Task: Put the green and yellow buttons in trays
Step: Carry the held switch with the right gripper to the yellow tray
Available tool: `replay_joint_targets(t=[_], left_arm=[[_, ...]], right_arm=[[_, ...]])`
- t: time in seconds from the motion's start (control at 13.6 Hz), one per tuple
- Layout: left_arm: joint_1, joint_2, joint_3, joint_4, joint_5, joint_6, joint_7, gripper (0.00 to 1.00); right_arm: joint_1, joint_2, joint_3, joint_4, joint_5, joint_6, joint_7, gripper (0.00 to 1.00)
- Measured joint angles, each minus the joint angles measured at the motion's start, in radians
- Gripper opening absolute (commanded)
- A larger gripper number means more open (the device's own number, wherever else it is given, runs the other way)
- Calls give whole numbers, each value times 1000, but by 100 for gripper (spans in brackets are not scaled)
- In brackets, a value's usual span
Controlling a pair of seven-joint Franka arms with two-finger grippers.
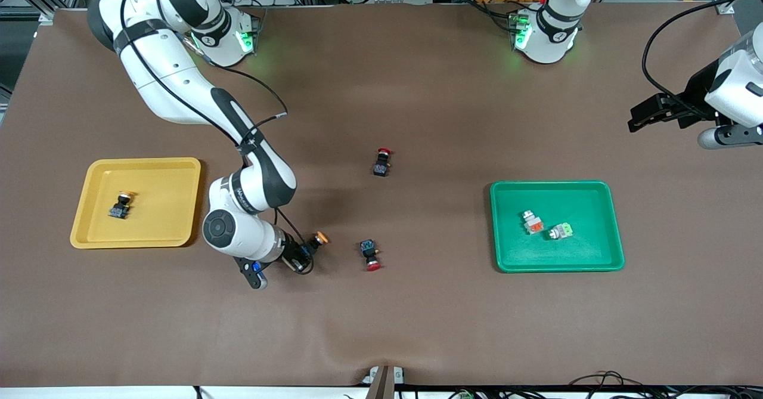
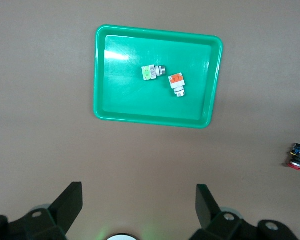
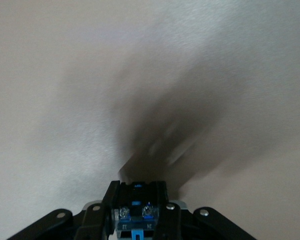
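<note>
My right gripper (image 1: 307, 249) is shut on a yellow-capped button (image 1: 318, 239) and holds it low over the table, between the yellow tray (image 1: 83, 208) and a red-capped switch. The right wrist view shows the button's black-blue body (image 3: 137, 202) between the fingers. Another yellow-capped button (image 1: 121, 204) lies in the yellow tray. The green tray (image 1: 602, 250) holds two pale grey buttons, one orange-capped (image 1: 532, 222) and one green-capped (image 1: 561, 231). The left wrist view shows the same tray (image 2: 120, 100) and buttons (image 2: 150, 72) (image 2: 177, 83). My left gripper (image 1: 641, 118) waits open and empty, high over the left arm's end of the table.
Two red-capped black switches lie mid-table: one (image 1: 382, 162) farther from the front camera, one (image 1: 370, 254) nearer and beside my right gripper. The farther one also shows in the left wrist view (image 2: 296, 156). The brown table cover has a wrinkle near its front edge.
</note>
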Motion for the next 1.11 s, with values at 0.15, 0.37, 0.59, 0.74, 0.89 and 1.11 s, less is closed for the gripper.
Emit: replay_joint_targets(t=[0.15, 0.37, 0.59, 0.74, 0.89, 1.11], left_arm=[[0, 0, 0, -2, 0, 4, 0, 100], [0, 0, 0, -4, 0, 6, 0, 100], [0, -1, -1, -5, 0, 7, 0, 100], [0, -2, -1, -5, 0, 7, 0, 100], [0, -3, -2, -5, 0, 7, 0, 100], [0, -3, -2, -5, 0, 7, 0, 100]], right_arm=[[-4, -6, 0, 12, -2, -61, -8, 0], [-23, -43, 0, 24, -3, -151, -78, 0], [-103, -106, 2, 30, -3, -300, -206, 0], [-164, -151, 2, 30, -3, -408, -309, 0], [-216, -178, 2, 26, -4, -479, -397, 0], [-303, -196, -3, 17, -6, -556, -577, 0]])
